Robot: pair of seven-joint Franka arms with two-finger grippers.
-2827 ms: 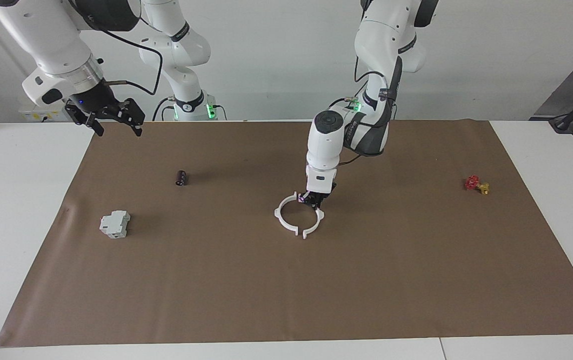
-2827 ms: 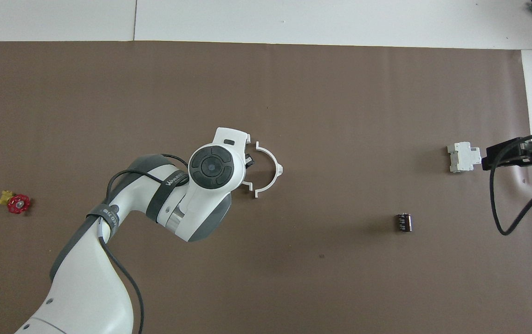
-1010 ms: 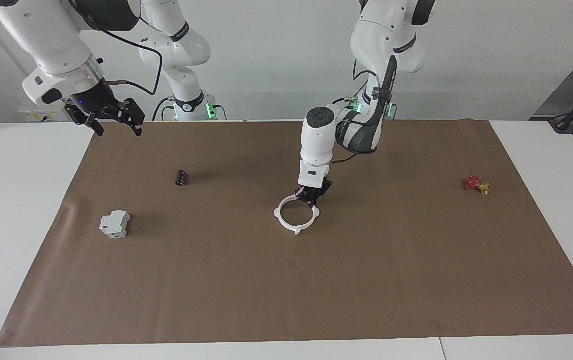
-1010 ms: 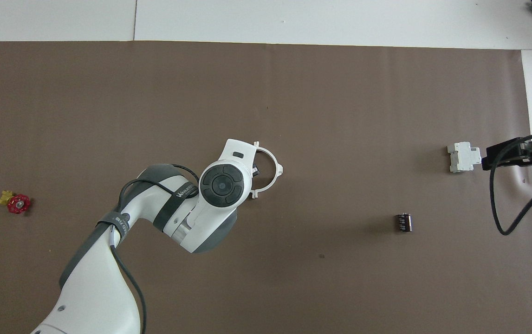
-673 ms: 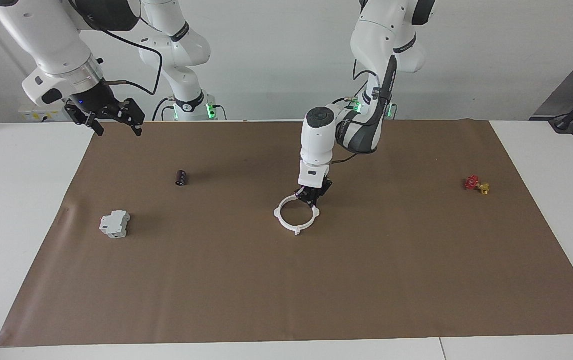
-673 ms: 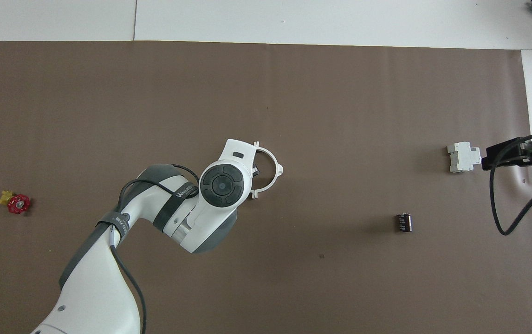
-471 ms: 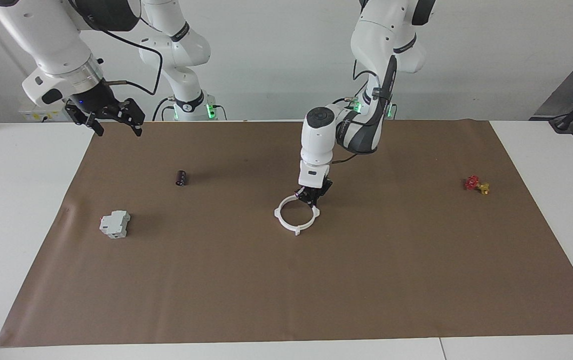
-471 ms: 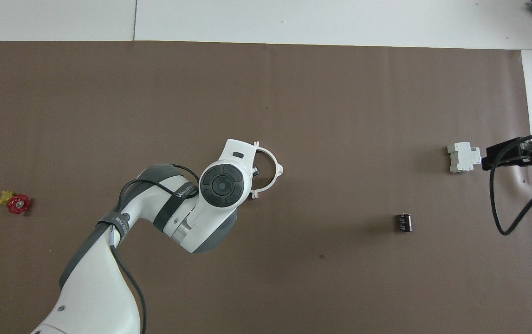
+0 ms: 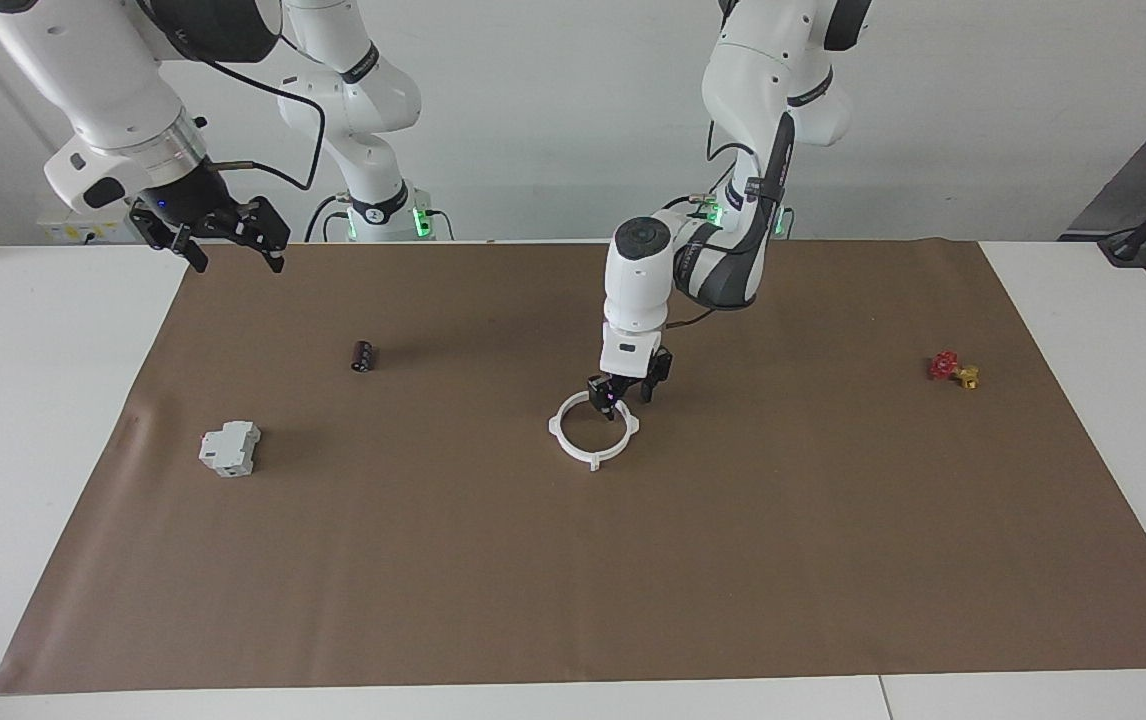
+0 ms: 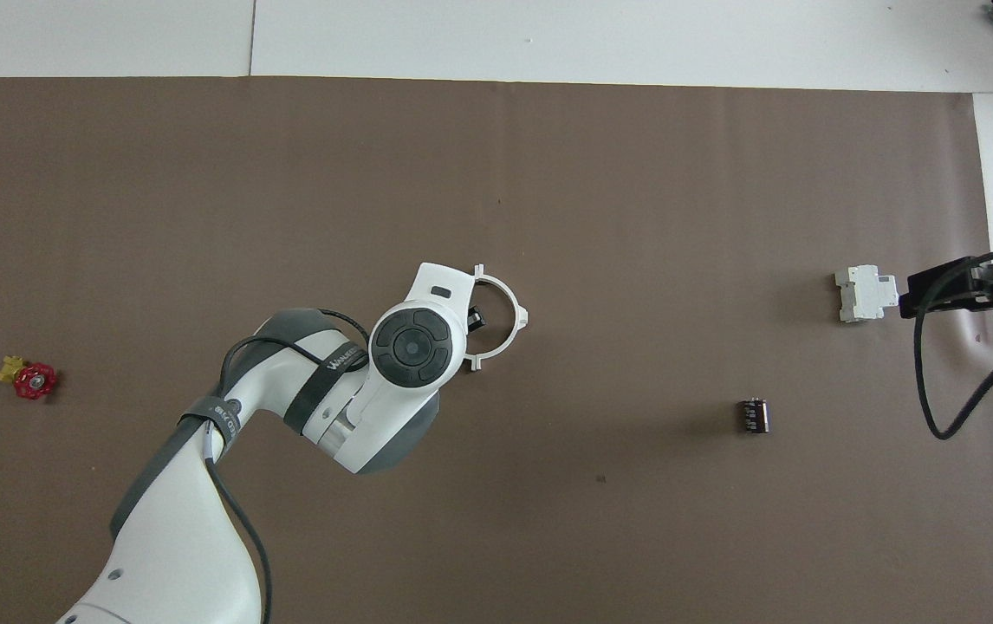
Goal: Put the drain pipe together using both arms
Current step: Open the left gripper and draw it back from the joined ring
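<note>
Drain pipe (image 9: pixel 593 436) lay as a closed ring mid-worktop (image 9: pixel 493 560); left pincer (image 9: pixel 622 396) spread open just over its robot-side edge; right pincer (image 9: pixel 228 238) waited open, raised over the mat's corner.

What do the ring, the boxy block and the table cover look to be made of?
Ring: thin white plastic, probably moulded; smooth matte rim with small tabs.
Block: grey-white hard plastic, likely; stepped boxy casing, dull finish.
Cover: brown paper or thin card, it seems; flat and matte.
The left gripper is open over the ring's rim; the right gripper waits open.
</note>
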